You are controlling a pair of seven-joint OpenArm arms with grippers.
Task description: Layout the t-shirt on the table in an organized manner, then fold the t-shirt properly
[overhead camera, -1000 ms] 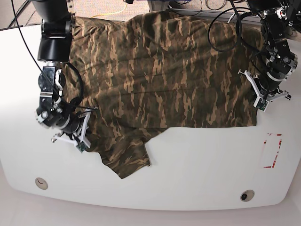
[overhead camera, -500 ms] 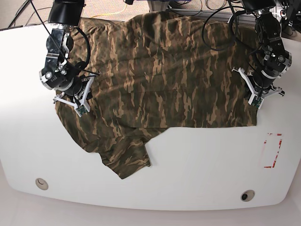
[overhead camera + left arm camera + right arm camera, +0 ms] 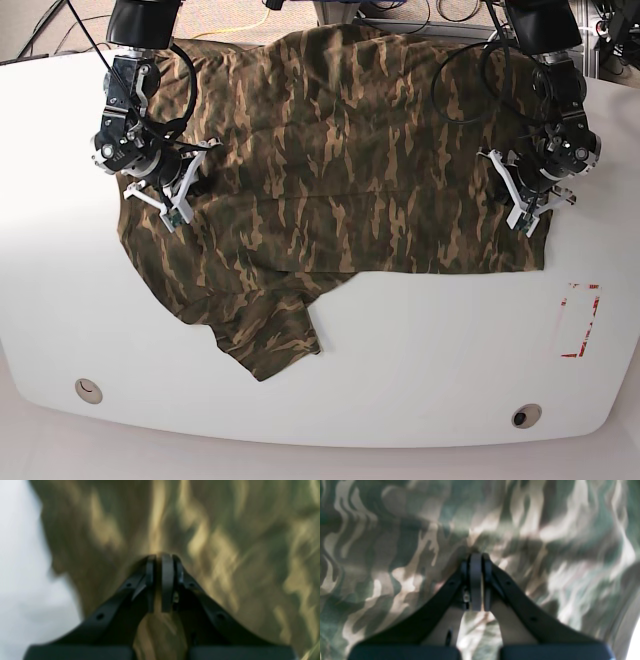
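Note:
The camouflage t-shirt (image 3: 340, 160) lies spread over the back half of the white table (image 3: 430, 340), with one sleeve (image 3: 270, 340) trailing toward the front. My left gripper (image 3: 523, 212) is at the shirt's right edge. In the left wrist view the left gripper (image 3: 160, 557) is shut, pinching a fold of the t-shirt (image 3: 225, 542). My right gripper (image 3: 176, 208) is over the shirt's left side. In the right wrist view the right gripper (image 3: 477, 556) is also shut on a pinch of the t-shirt (image 3: 395, 542).
A red-outlined tape rectangle (image 3: 580, 320) marks the table at the right. Two round grommet holes (image 3: 88, 389) (image 3: 525, 415) sit near the front edge. Cables hang behind the table at the back.
My right gripper has travelled from the front left toward the back. My left gripper has shifted slightly left.

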